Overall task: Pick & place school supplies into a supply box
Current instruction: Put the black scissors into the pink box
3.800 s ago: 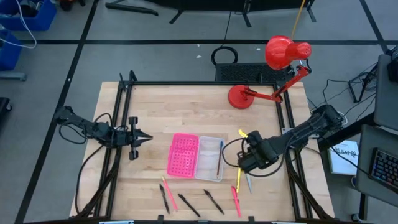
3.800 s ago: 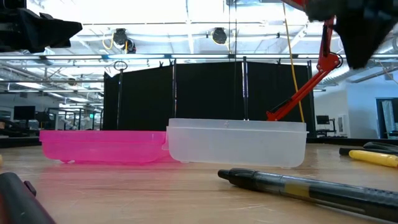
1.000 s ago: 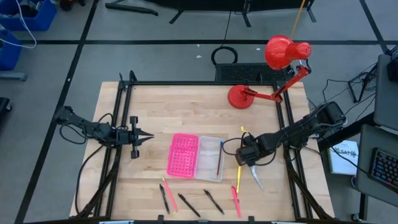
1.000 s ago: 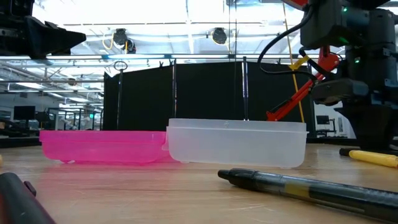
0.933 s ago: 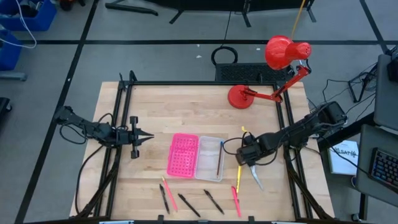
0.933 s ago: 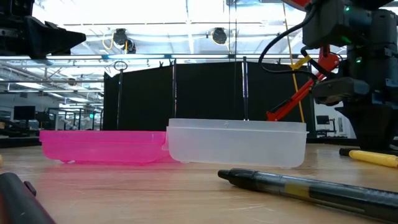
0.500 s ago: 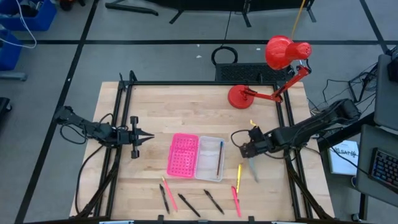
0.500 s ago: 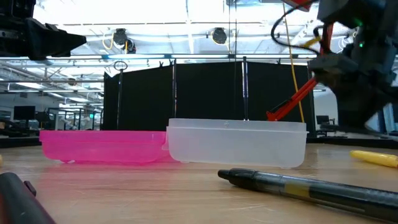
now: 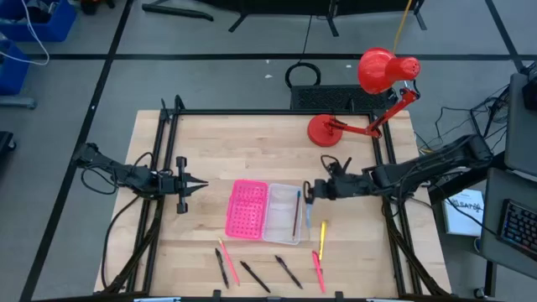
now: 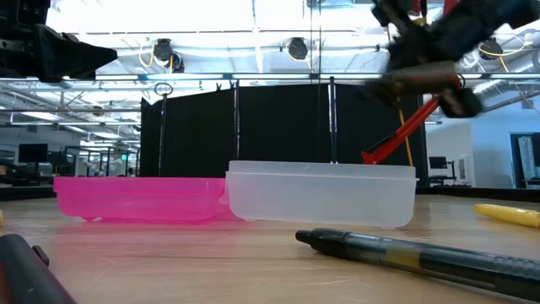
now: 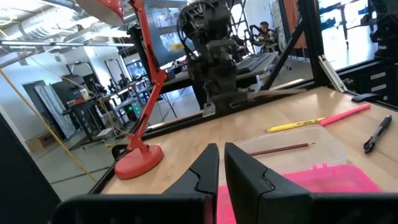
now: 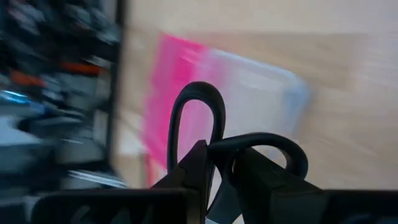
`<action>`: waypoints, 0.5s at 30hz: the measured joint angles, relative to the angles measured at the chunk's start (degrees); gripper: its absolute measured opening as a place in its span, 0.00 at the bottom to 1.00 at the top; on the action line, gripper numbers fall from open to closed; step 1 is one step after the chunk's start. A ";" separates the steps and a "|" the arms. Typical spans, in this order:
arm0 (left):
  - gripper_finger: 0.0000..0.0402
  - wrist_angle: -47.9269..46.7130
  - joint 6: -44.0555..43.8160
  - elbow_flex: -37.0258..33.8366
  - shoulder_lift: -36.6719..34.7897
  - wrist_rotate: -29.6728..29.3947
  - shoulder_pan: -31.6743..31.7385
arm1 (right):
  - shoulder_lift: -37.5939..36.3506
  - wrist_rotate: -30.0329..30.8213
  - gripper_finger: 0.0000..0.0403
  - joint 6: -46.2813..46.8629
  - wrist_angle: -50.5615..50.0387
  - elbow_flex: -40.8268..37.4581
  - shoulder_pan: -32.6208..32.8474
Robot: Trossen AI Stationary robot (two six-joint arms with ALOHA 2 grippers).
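The small rectangular clear plastic pencil case (image 9: 284, 215), its bright pink perforated lid half (image 9: 246, 209) folded flat beside it, is the landmark here. A thin dark pencil already lies inside the clear half.

The right gripper (image 9: 310, 191) hangs just beside the case's outer long edge, on the side away from the lid. Its fingers are pinched nearly together on the small black-handled scissors (image 12: 239, 158): in the right wrist view the two black loops stand up between the dark fingers, with the case and lid blurred beyond. In the overhead view the silver blades seem to hang down from the gripper near the case rim, though that view is too coarse to be sure.

A yellow pen (image 9: 322, 232) and a pink-red pen (image 9: 318, 270) lie on the table just past that same edge. More black and pink-red pens (image 9: 228, 261) lie near the case's front end.

The left gripper (image 9: 193, 184) waits well off the lid side, fingers almost closed on nothing.

The step in hand looks like carrying the scissors to the box. Next, the right arm needs to bring them over the clear half, lined up along its length, lower them and let go.
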 joint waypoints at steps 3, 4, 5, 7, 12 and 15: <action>0.09 0.00 -1.08 0.00 0.00 -0.09 0.00 | 2.57 0.50 0.11 -2.54 6.69 0.02 -2.62; 0.09 0.00 -1.86 0.00 0.02 -0.49 0.00 | 3.77 0.08 0.11 -2.74 8.52 0.10 -3.58; 0.09 0.14 -2.65 0.00 0.00 -1.11 0.00 | 5.13 -1.09 0.11 -2.78 9.04 0.41 -4.49; 0.09 0.23 -3.30 0.00 0.00 -2.46 -0.01 | 8.69 -2.86 0.11 -2.47 8.64 1.64 -5.90; 0.09 0.02 -3.88 0.00 0.00 -5.59 0.00 | 19.81 -7.58 0.08 -0.80 6.06 10.36 -7.35; 0.09 0.02 -3.99 0.00 0.02 -7.14 -0.01 | 25.82 -11.05 0.07 -0.80 -2.98 19.02 -7.93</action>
